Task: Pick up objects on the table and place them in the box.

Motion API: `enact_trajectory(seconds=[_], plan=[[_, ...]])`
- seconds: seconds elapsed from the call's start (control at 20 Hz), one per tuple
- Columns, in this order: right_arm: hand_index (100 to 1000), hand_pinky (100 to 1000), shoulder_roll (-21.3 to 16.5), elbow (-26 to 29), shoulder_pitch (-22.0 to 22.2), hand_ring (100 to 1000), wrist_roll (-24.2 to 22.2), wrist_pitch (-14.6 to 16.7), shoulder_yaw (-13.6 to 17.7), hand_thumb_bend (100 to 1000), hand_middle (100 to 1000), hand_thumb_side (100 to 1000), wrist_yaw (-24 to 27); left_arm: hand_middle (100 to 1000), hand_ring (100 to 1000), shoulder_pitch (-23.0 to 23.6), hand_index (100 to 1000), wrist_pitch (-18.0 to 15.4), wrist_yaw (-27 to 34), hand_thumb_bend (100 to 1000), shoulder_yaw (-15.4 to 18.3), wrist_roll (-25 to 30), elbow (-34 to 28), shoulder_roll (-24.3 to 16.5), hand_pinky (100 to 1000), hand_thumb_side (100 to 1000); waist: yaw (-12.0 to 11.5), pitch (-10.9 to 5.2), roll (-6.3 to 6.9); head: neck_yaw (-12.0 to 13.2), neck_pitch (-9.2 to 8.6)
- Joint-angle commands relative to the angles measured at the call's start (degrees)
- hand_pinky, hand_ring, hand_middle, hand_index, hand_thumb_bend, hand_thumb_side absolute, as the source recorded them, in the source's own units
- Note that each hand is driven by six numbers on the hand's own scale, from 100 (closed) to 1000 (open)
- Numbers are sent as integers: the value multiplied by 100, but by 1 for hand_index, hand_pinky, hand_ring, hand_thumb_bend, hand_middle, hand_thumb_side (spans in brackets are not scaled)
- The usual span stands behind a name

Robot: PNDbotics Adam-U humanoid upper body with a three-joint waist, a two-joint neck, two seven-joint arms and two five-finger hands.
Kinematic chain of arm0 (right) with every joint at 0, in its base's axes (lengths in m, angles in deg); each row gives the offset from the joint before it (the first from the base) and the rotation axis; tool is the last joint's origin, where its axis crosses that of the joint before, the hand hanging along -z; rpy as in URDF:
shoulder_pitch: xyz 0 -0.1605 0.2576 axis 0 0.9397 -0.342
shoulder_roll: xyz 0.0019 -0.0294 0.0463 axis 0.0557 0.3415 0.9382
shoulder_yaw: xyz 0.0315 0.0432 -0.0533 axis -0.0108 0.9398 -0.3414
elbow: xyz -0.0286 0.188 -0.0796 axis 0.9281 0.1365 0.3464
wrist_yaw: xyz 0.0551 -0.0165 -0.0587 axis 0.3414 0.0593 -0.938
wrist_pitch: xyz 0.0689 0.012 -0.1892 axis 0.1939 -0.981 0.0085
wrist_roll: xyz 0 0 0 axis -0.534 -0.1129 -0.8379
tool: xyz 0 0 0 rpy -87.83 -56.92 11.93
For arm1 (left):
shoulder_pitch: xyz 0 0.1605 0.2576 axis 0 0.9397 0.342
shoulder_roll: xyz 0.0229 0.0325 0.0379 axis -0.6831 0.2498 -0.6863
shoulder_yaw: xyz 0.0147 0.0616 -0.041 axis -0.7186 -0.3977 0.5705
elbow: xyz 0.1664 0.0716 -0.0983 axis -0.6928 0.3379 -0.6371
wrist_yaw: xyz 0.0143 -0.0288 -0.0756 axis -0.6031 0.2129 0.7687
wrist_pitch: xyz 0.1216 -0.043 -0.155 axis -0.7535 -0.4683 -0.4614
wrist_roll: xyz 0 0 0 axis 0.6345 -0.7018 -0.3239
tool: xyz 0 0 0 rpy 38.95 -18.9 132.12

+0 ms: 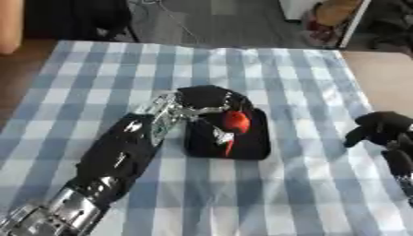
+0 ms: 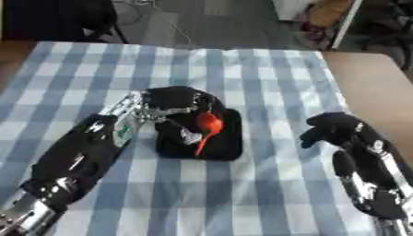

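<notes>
**Red object lying in the black box**

A small red object [image 2: 209, 123] is lying under the left hand [image 2: 174, 103] in the black box [image 2: 227, 145], which lies on the blue-and-white checked cloth [image 1: 282, 73]. With the object inside the box walls, the fingers are best drawn straight up. The object appears rounded with a thin trailing tail; the box looks matte, shallow and rectangular. The right hand [image 2: 335, 126] is kept idle at the right, its fingers curled on nothing.

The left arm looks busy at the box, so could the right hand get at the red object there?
Probably not: the left hand covers the red object in the black box.
</notes>
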State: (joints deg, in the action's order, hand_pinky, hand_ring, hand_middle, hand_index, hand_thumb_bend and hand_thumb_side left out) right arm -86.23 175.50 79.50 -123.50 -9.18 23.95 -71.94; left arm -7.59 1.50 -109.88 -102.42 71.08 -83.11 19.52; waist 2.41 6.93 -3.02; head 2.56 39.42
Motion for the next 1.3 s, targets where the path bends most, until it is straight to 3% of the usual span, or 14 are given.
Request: enact_trajectory(seconds=[0.05,0.5,0.65,0.7,0.8,1.05,1.3], plan=[[893,609,-38,115,-47,679,-1540,1529,25,100,763,425,14,940,893,-73,915,-69,-355,100,38,-381,-99,-20,778,844,12,-65,-1,12,-97],[893,609,-33,122,-43,679,-1540,1516,29,100,763,426,13,967,920,-37,947,-80,-1162,100,81,-1053,102,8,809,869,10,-68,6,-3,-112],[893,609,-30,122,-42,679,-1540,1513,30,100,763,426,13,971,927,-31,952,-97,-1254,100,95,-1205,136,8,825,946,7,-72,6,-7,-112],[893,609,-29,120,-41,679,-1540,1512,29,100,763,426,10,984,941,-25,962,-107,-1253,100,108,-1266,143,10,873,1000,4,-74,7,-9,-115],[893,609,-27,116,-38,679,-1540,1513,28,100,763,426,3,1000,965,-12,977,-142,-1217,100,127,-1393,142,2,930,1000,-2,-78,8,-16,-121],[893,608,-21,112,-32,678,-1540,1510,36,100,763,425,-6,1000,1000,75,1000,-125,-920,100,183,-1642,73,-54,989,1000,-26,-80,11,-57,-127],[893,609,-24,111,-26,678,-1540,1502,66,100,763,421,-24,1000,1000,456,1000,54,303,112,92,-1549,-639,-326,965,1000,-59,-72,31,-139,-120]])
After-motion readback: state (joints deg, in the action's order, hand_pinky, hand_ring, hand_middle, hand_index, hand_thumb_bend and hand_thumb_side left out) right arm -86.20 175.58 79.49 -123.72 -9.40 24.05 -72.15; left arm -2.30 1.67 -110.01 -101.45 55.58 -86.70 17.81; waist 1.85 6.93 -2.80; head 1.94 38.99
